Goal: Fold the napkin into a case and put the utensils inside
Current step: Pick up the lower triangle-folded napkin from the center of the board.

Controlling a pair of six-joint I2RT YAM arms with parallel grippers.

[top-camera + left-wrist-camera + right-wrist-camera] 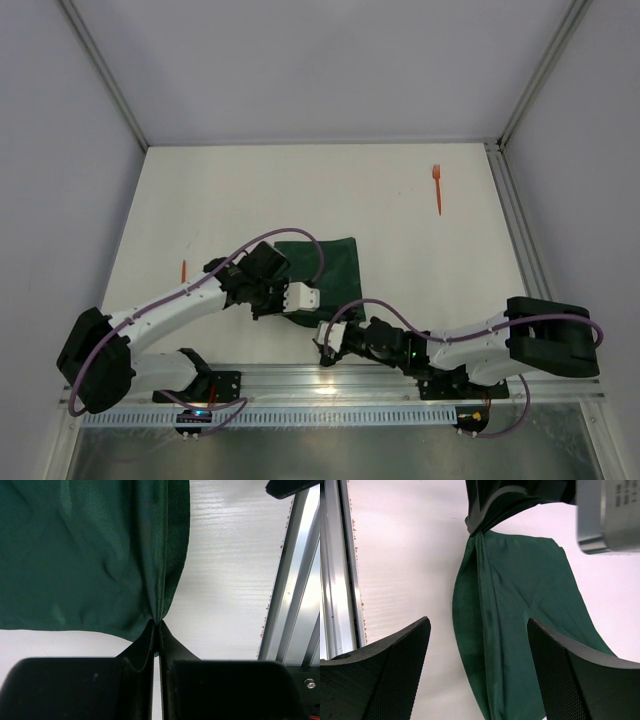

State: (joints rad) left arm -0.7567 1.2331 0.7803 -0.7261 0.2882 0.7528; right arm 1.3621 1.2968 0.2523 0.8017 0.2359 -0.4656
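Observation:
The dark green napkin [325, 268] lies near the middle front of the table, its near corner lifted. My left gripper [296, 312] is shut on that corner; in the left wrist view the jaws [159, 626] pinch a bunched fold of the cloth [90, 555]. My right gripper [328, 345] is open and empty just in front of it, its fingers astride the hanging cloth [510, 630] without touching it. An orange fork [437, 188] lies at the far right. A second orange utensil [184, 270] lies at the left.
The aluminium rail [330, 378] runs along the table's near edge, close below both grippers; it also shows in the left wrist view [295, 580] and the right wrist view [335, 570]. Grey walls enclose the table on three sides.

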